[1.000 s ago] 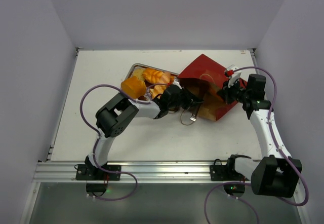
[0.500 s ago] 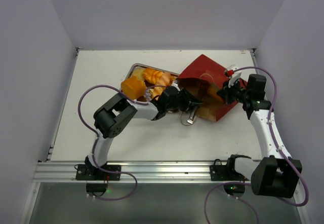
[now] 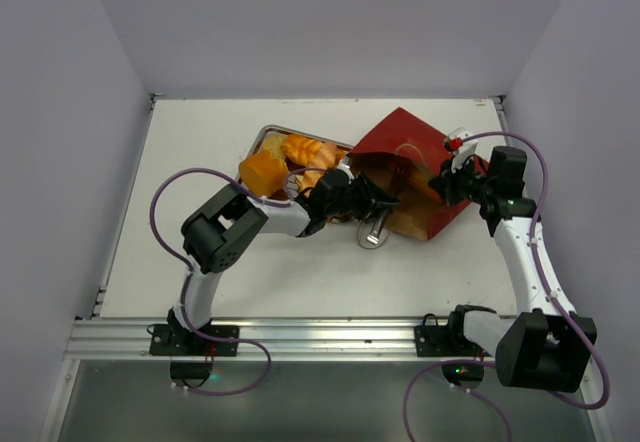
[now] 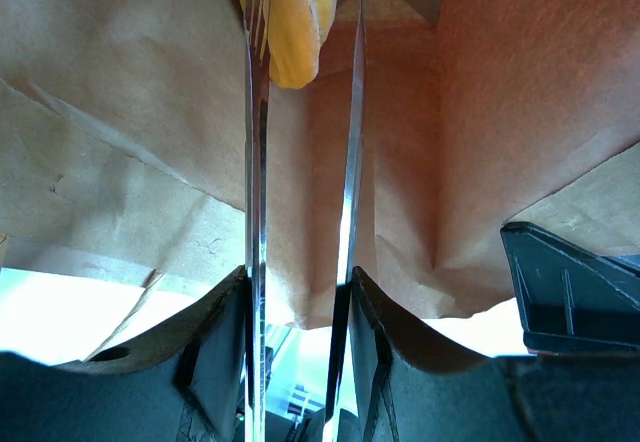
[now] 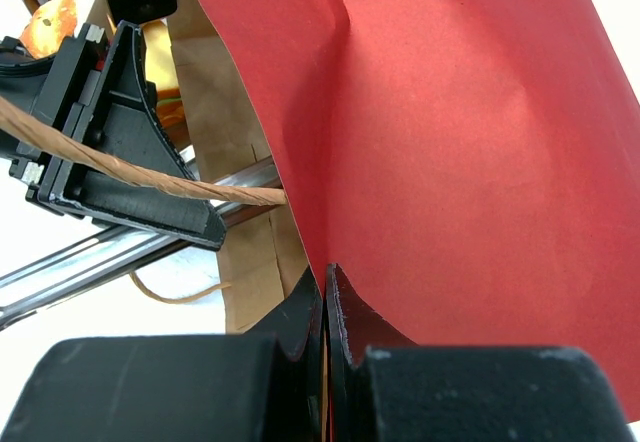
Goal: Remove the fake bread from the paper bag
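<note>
Inside the paper bag [image 4: 130, 112], fake bread [image 4: 290, 22] is being approached by the part-open left claw [image 4: 300, 162] while the right claw [image 5: 325, 312] is being kept pinched on the bag wall; squarer centring is advised.

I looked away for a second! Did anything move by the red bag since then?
A little. The left pincer, holding metal tongs at the mouth of the paper bag, opened partway, and the left arm's elbow drifted slightly to the left. The right pincer stayed shut on the bag's edge. The fake bread on the metal tray did not move.
</note>
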You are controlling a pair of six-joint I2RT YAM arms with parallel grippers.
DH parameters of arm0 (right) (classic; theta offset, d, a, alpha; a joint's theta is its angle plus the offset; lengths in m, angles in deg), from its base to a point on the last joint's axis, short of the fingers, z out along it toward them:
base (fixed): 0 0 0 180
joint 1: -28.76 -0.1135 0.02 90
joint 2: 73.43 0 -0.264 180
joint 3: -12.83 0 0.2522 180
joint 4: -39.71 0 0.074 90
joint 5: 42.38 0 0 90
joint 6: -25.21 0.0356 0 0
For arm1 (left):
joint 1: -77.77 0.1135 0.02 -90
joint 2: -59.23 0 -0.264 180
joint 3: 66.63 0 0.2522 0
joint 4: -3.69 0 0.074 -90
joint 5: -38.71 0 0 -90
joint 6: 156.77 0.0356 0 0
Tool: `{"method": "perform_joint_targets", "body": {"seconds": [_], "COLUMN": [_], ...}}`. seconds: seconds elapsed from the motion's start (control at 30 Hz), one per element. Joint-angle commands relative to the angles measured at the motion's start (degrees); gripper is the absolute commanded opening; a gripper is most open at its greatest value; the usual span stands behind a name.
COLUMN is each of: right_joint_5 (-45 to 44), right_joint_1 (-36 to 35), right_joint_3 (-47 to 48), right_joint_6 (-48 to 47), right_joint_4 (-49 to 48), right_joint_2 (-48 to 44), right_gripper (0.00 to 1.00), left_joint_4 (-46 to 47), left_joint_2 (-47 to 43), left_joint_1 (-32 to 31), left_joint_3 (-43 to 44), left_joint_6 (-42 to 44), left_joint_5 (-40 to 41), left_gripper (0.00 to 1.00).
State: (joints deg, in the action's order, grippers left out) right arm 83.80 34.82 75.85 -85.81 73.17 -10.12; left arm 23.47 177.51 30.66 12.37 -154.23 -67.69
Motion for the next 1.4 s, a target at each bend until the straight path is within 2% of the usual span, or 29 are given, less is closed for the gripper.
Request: {"method": "perform_joint_targets", "body": {"seconds": [0.0, 0.37, 1.37], "right_joint_5": [1.8, 2.1, 3.0], "right_joint_1": [0.3, 0.3, 0.3], "right_joint_3": [0.3, 0.1, -0.2], "right_joint_6": [0.7, 0.6, 0.6], "right_joint_4": [-0.9, -1.0, -1.2], "right_joint_2": [-1.3, -1.4, -1.8], "right_gripper": [0.00, 0.00, 0.00], "left_joint_4": [1.7, -3.0, -16.2], "left_joint_2": [-3.1, -2.1, 5.1], "left_joint_1": [0.6, 0.5, -0.3], "left_joint_3": [0.2, 1.5, 13.3], "left_joint_6": [0.5, 3.5, 10.5], "left_joint_5": [-1.8, -3.1, -5.8], "left_gripper": [0.45, 0.46, 0.46]}}
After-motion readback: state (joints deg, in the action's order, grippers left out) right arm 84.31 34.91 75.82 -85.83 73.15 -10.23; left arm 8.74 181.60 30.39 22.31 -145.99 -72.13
